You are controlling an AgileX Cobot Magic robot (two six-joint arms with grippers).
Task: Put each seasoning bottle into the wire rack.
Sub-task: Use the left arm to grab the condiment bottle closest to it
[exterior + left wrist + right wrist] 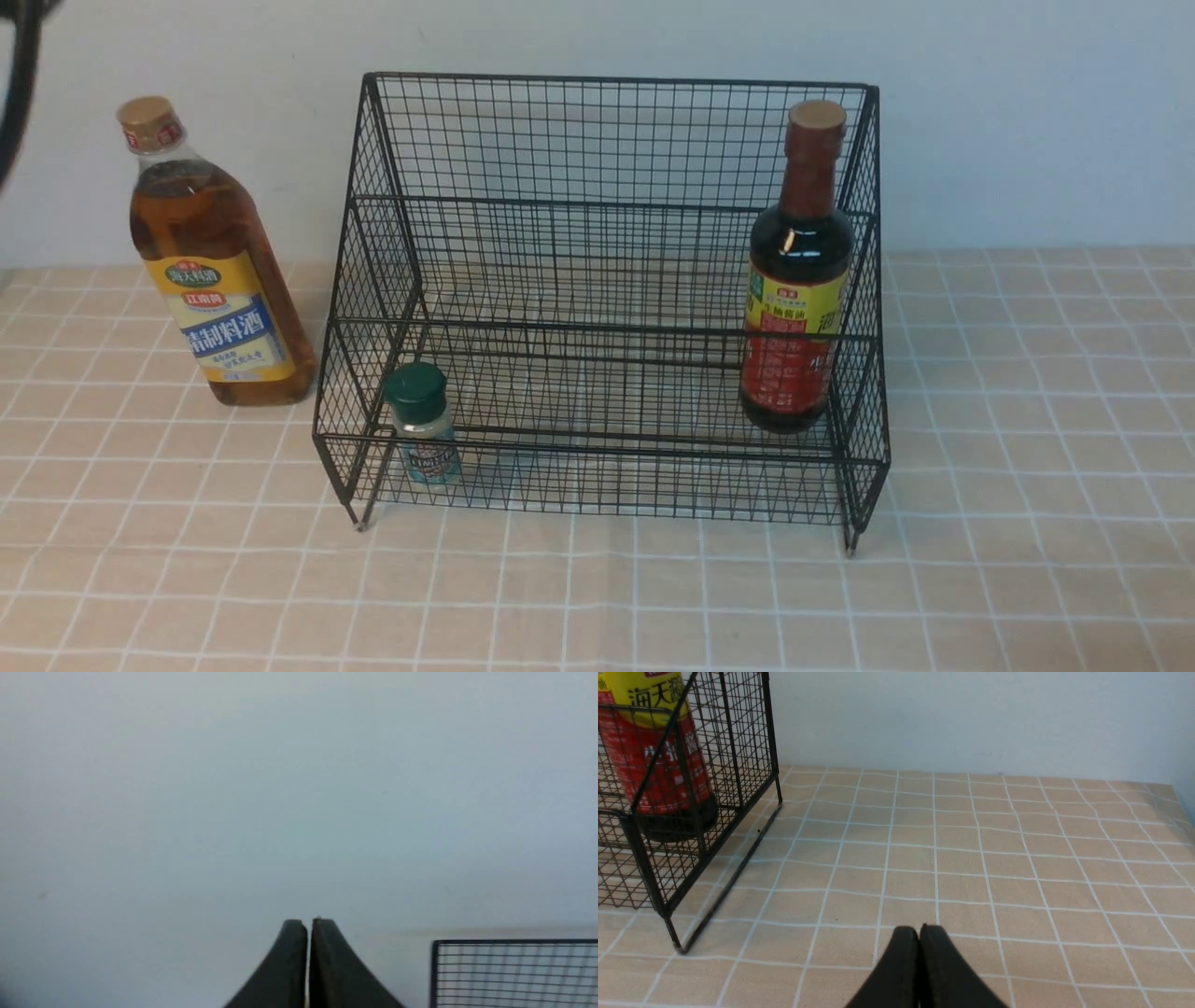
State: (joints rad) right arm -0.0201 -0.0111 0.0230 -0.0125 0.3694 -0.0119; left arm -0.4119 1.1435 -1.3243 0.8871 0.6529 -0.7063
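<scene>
**Front view.** A large black wire-mesh rack (607,140) with two stepped tiers stands on the counter (1027,420), which is covered by a tan cloth with a white grid. Two of the three seasoning bottles are inside it. The tiny green-capped shaker (425,429) stands upright in the lower front tier, at the rack's left corner. The dark sauce bottle with a brown neck and red-yellow label (795,308) stands upright at the right end, close to the side mesh. I cannot tell which tier carries it. The tall clear bottle of amber liquid with a tan cap and yellow-blue label (219,280) is outside the rack. It stands on the counter just beside the rack's left side.

**Left wrist view.** My left hand (308,924) is closed, its two dark fingers pressed together with nothing between them. It is held up before the pale wall, with a top corner of the rack (514,970) showing nearby.

**Right wrist view.** My right hand (919,931) is also closed and empty, low over bare counter cloth. It is on the side of the rack (738,765) where the dark sauce bottle (658,765) stands — apart from both.
</scene>
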